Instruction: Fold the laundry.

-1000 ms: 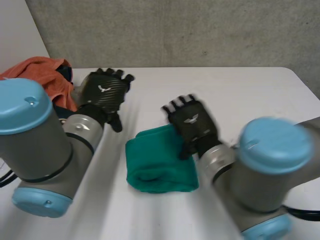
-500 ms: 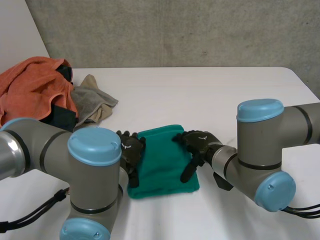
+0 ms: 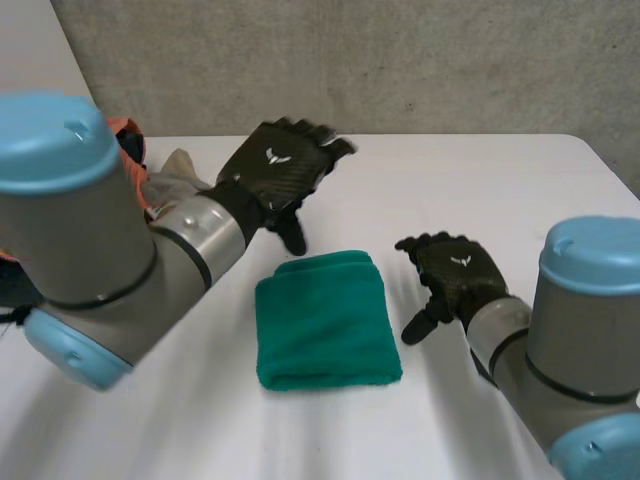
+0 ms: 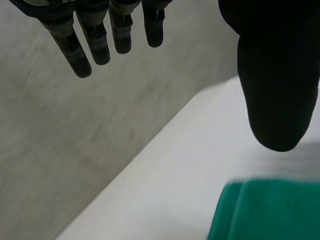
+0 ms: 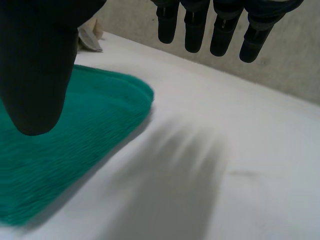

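Green towel lies on the desk between my two hands, folded into a thick, tidy rectangle with a rounded fold at the edge nearest the left hand. I judge this fold finished, which is why neither hand grips anything: the left hovers above the desk just past the towel, fingers straight and empty. The right hand hangs just beside it, fingers relaxed, not touching; loose cloths by the left wrist likely come next.
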Robot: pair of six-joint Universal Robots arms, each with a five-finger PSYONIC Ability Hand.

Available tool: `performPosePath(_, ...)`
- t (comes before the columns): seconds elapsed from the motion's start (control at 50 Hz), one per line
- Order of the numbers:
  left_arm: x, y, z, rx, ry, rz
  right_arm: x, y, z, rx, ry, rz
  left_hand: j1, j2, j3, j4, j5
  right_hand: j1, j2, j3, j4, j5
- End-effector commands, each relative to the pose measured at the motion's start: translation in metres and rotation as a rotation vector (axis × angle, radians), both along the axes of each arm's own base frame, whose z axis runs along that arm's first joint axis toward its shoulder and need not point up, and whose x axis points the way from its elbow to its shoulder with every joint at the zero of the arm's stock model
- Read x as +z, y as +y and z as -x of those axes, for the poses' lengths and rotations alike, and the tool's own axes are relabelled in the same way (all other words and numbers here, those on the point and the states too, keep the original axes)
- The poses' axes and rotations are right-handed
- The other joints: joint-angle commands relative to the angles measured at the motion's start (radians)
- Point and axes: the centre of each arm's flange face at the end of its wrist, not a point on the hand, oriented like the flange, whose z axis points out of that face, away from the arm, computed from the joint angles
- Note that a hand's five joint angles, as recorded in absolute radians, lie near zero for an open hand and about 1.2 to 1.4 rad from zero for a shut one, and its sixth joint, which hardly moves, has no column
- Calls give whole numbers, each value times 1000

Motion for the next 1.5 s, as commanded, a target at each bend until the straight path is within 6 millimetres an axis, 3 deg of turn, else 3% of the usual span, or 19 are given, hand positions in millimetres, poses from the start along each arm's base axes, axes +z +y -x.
performPosePath(0.02, 14, 15, 11, -275, 73, -96, -21, 11, -1, -7, -93, -132, 13, -6, -13, -2, -23, -52, -40, -34, -36, -16)
performPosePath(0.12, 18, 18, 13, -313, 97, -127, -48, 12, -9, 28, -105, -189, 4, -15, -22, -11, -32, -43, -31, -25, -28, -7)
performPosePath(0.36, 14, 21, 16, -321, 95, -144, -68, 14, -27, 78, -106, -163, 4, -15, -22, -11, -32, 39, 51, 57, 54, 75)
performPosePath(0.46, 11, 22, 16, -325, 92, -152, -71, 9, -33, 85, -115, -148, 7, -12, -19, -8, -29, 338, 349, 356, 353, 374)
performPosePath(0.54, 9, 22, 16, -323, 91, -157, -74, 4, -40, 92, -118, -134, 7, -12, -19, -8, -29, 789, 801, 808, 805, 825)
performPosePath(0.56, 9, 22, 17, -322, 91, -159, -75, 1, -42, 93, -122, -125, 10, -9, -16, -5, -26, 1127, 1138, 1145, 1142, 1163)
performPosePath(0.7, 8, 19, 14, -308, 89, -161, -51, -20, -45, 50, -175, -44, 10, -9, -16, -5, -26, 1130, 1142, 1149, 1146, 1166)
performPosePath(0.76, 11, 18, 13, -304, 92, -154, -37, -45, -45, 10, -200, 17, 10, -9, -16, -5, -26, 1130, 1142, 1149, 1146, 1166)
performPosePath(0.78, 11, 18, 13, -305, 93, -152, -37, -56, -41, -13, -203, 29, 10, -9, -16, -5, -26, 1130, 1142, 1149, 1146, 1166)
performPosePath(0.8, 12, 18, 13, -305, 94, -150, -40, -81, -29, -74, -200, 38, 10, -9, -16, -5, -26, 1130, 1142, 1149, 1146, 1166)
performPosePath(0.84, 14, 17, 12, -302, 97, -142, -42, -103, -18, -126, -200, 48, 10, -9, -16, -5, -26, 1130, 1142, 1149, 1146, 1166)
performPosePath(0.86, 15, 18, 12, -302, 98, -141, -42, -125, -7, -176, -201, 67, 10, -9, -16, -5, -26, 1130, 1142, 1149, 1146, 1166)
performPosePath(0.98, 24, 19, 10, -300, 109, -120, -37, -192, 29, -318, -194, 170, 10, -9, -16, -5, -26, 1130, 1142, 1149, 1146, 1166)
performPosePath(1.02, 25, 19, 10, -300, 111, -118, -37, -223, 54, -401, -196, 216, 10, -9, -16, -5, -26, 1130, 1142, 1149, 1146, 1166)
performPosePath(1.1, 26, 20, 10, -300, 111, -115, -31, -265, 91, -486, -194, 286, 10, -9, -16, -5, -26, 1130, 1142, 1149, 1146, 1166)
performPosePath(1.16, 26, 22, 11, -305, 111, -116, -38, -284, 108, -520, -165, 294, 10, -9, -16, -5, -26, 1130, 1142, 1149, 1146, 1166)
performPosePath(1.26, 29, 24, 11, -308, 114, -111, -49, -313, 159, -581, -73, 265, 10, -9, -16, -5, -26, 1130, 1142, 1149, 1146, 1166)
performPosePath(1.5, 27, 25, 12, -312, 112, -113, -49, -331, 222, -601, -47, 295, 10, -9, -16, -5, -26, 1130, 1142, 1149, 1146, 1166)
